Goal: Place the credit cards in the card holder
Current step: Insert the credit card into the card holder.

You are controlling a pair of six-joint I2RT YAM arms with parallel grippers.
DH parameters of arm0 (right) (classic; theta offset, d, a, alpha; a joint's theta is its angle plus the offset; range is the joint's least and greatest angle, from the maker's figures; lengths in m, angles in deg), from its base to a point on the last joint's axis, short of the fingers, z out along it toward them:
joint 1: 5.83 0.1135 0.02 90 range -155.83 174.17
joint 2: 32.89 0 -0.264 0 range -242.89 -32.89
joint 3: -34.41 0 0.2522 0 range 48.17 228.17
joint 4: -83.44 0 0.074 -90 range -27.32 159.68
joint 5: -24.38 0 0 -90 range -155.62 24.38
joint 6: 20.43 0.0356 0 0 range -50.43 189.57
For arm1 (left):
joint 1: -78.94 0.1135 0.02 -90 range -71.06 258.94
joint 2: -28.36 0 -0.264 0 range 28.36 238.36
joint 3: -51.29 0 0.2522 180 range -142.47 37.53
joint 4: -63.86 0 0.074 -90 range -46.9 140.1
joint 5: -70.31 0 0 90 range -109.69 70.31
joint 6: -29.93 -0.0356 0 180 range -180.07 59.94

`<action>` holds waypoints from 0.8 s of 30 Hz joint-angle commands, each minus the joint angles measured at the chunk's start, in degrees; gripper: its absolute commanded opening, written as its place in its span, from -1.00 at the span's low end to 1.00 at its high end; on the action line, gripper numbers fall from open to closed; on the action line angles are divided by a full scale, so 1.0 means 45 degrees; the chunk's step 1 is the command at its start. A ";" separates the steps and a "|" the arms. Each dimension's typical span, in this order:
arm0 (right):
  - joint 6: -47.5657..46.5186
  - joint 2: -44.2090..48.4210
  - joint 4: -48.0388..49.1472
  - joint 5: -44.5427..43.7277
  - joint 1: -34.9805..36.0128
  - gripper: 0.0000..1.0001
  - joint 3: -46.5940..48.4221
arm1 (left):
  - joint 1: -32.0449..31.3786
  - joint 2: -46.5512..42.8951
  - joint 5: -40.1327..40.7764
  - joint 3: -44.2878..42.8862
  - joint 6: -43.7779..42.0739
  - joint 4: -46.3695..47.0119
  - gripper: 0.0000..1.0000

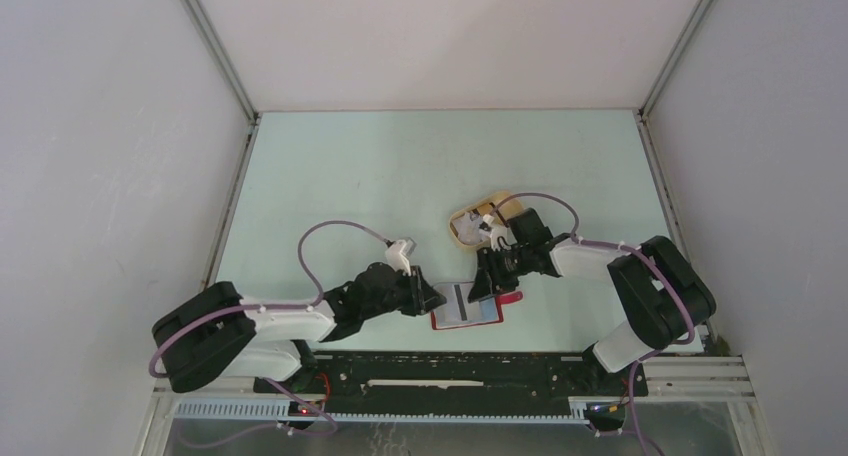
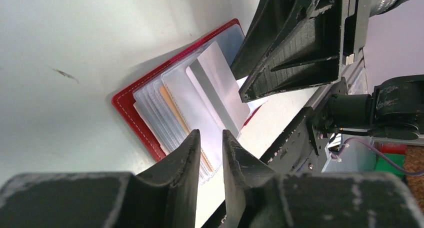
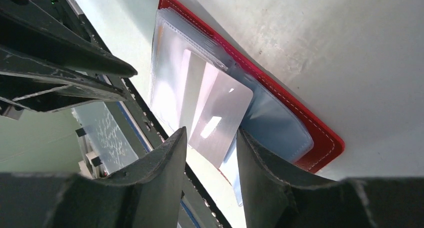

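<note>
white-walled enclosure, pale green counter (image 1: 400, 166). the card holder (image 3: 312, 138) lies open and flat at the near edge between both arms, so each can reach it. its clear sleeves (image 2: 152, 110) are fanned out, and one shows an orange card (image 2: 169, 102). a grey credit card (image 3: 215, 105) with a darker stripe sits tilted on the sleeves, probably lined up for a pocket. the right fingers (image 3: 167, 173) are moderately apart with the card's corner between them; cannot tell if they grip it. the left fingers (image 2: 187, 160) stand narrow at the holder's other edge with nothing visibly pinched, likely steadying the sleeves. the beige tray (image 1: 462, 240) sits just behind; its contents are too small to tell. no brand or writing is readable on the card or the holder.
</note>
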 commanded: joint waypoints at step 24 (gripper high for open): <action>-0.1028 0.0210 -0.1040 -0.0356 0.0939 -0.08 0.0655 | 0.0034 -0.0125 0.0135 0.0292 0.0226 -0.0968 -0.40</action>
